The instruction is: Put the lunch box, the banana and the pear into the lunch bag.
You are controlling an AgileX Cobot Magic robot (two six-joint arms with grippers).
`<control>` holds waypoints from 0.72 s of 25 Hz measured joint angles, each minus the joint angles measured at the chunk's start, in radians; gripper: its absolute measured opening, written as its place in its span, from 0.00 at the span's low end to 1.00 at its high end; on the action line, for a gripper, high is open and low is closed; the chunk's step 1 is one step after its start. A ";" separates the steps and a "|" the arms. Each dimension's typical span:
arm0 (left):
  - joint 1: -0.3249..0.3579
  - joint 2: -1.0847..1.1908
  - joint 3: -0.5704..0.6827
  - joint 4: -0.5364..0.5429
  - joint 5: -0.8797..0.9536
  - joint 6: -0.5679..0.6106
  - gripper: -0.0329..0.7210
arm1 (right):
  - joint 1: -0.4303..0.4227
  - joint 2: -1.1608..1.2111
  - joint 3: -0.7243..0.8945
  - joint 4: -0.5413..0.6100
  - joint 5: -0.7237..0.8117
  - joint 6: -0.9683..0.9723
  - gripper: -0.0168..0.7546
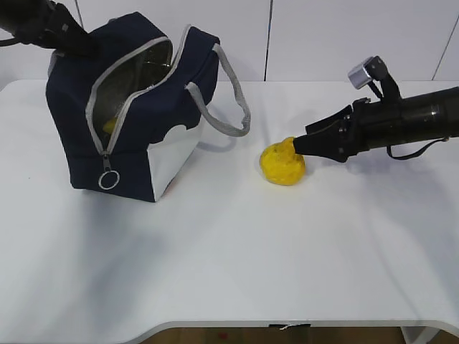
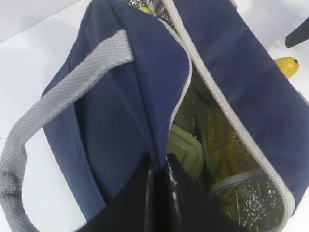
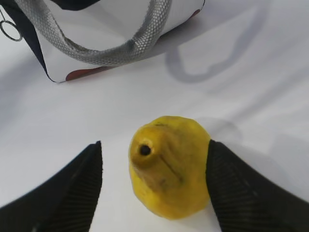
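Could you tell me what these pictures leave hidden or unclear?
- Banana: only a yellow patch shows inside the lunch bag in the exterior view; the bag wall hides the rest.
- Lunch box: left wrist view, mostly covered by the bag's flap.
- Left gripper: blurred, too close.
- Right gripper around the pear: contact unclear.

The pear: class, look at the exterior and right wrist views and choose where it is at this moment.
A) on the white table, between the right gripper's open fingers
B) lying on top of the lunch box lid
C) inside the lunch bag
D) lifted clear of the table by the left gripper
A: the pear sits on the table outside the lunch bag, with the right gripper open around it, one finger on each side.
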 joint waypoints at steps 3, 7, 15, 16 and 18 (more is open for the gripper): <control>0.000 0.000 0.000 0.000 0.000 0.002 0.04 | 0.000 0.014 0.000 0.029 0.016 -0.004 0.71; 0.000 0.000 0.000 0.000 0.000 0.002 0.04 | 0.000 0.034 0.000 0.059 0.031 -0.004 0.71; 0.000 0.000 0.000 0.005 0.000 0.002 0.04 | 0.000 0.045 0.000 0.086 0.041 -0.006 0.71; 0.000 0.000 0.000 0.005 0.000 0.002 0.04 | 0.000 0.045 0.000 0.087 0.043 -0.006 0.71; 0.000 0.000 0.000 0.007 0.000 0.002 0.04 | 0.000 0.045 0.000 0.094 0.043 -0.007 0.71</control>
